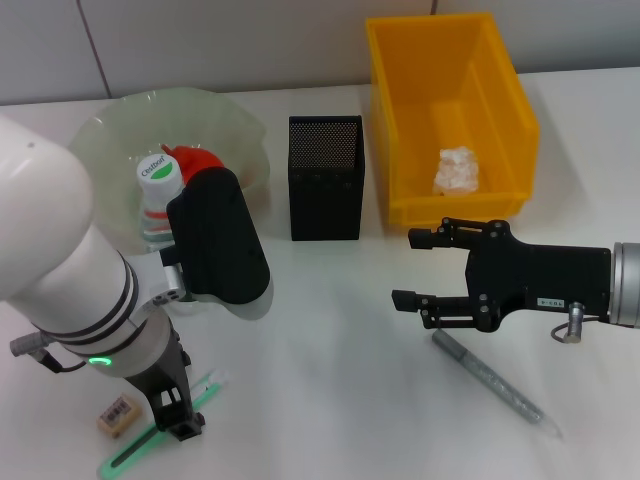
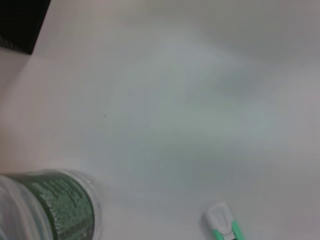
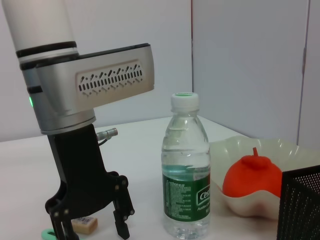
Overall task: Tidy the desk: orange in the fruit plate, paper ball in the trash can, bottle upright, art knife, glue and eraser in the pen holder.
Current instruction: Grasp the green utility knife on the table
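Observation:
The bottle (image 1: 158, 196) stands upright beside the fruit plate (image 1: 235, 125), which holds the orange (image 1: 196, 160). My left gripper (image 1: 178, 418) hangs open just above the table, over the green art knife (image 1: 150, 442), with the eraser (image 1: 118, 415) close beside it. From the right wrist I see that left gripper (image 3: 90, 227), the bottle (image 3: 186, 170), the orange (image 3: 250, 175) and the eraser (image 3: 85, 226). My right gripper (image 1: 412, 268) is open above the table, just beyond the grey glue stick (image 1: 490, 380). The paper ball (image 1: 457, 170) lies in the yellow trash can (image 1: 500, 85). The black mesh pen holder (image 1: 325, 178) stands at centre.
The left wrist view shows the bottle's side (image 2: 50, 207), the art knife's tip (image 2: 222, 222) and a corner of the pen holder (image 2: 20, 22). The white table (image 1: 330, 330) lies bare between the two arms.

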`<state>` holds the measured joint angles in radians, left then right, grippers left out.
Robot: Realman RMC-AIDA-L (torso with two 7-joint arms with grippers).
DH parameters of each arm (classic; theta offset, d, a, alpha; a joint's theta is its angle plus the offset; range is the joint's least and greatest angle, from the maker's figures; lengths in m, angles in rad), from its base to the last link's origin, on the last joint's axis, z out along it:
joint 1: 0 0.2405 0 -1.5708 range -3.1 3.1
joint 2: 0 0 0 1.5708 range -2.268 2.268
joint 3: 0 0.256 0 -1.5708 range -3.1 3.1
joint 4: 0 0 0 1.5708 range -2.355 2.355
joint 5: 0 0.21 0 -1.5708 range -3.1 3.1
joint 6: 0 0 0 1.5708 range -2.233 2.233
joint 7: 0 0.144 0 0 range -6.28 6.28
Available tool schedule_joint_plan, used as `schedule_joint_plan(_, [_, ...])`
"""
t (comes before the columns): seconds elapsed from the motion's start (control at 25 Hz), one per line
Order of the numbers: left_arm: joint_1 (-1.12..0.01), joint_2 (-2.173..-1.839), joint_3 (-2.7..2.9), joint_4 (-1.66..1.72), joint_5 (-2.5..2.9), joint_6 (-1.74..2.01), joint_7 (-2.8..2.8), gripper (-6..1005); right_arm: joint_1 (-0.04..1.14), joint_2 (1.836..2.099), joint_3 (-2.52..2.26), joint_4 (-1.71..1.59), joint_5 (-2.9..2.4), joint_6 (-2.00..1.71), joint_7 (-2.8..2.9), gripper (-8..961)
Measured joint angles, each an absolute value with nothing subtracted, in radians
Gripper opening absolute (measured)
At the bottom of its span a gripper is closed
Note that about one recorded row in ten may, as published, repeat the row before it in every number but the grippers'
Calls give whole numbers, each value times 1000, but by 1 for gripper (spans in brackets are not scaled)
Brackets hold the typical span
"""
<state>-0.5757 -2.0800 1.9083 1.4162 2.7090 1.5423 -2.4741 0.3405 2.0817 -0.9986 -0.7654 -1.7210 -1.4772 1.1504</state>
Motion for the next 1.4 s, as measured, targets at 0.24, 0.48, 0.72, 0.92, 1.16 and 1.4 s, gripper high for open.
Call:
schedule_joint_plan(0.24, [-576,-2080,1908,1416,2709,1541,-2481,591,341,2082,-999,-765,-1721,-1477,1150,766])
schedule_joint_plan(0.48, [-578,-2080,1908,1416,2710,1547,-2484,536,341,2082,-999,-765,-1721,-1477,1150,766])
schedule_joint_plan(0.72, [-579,-2080,1912,1416,2720,1553,-2489,481,341,2082,-999,-765,-1721,-1477,1151,766])
schedule_joint_plan(0.92, [-582,-2080,1916,1416,2722,1555,-2490,440,342,2082,-999,-765,-1721,-1477,1150,765])
schedule_joint_plan(1.16, [-586,-2080,1917,1416,2721,1556,-2490,394,343,2082,-999,-765,-1721,-1474,1150,765])
schedule_joint_plan(1.4, [-590,-2080,1917,1416,2721,1556,-2489,298,344,2081,-999,-765,-1721,-1473,1150,765])
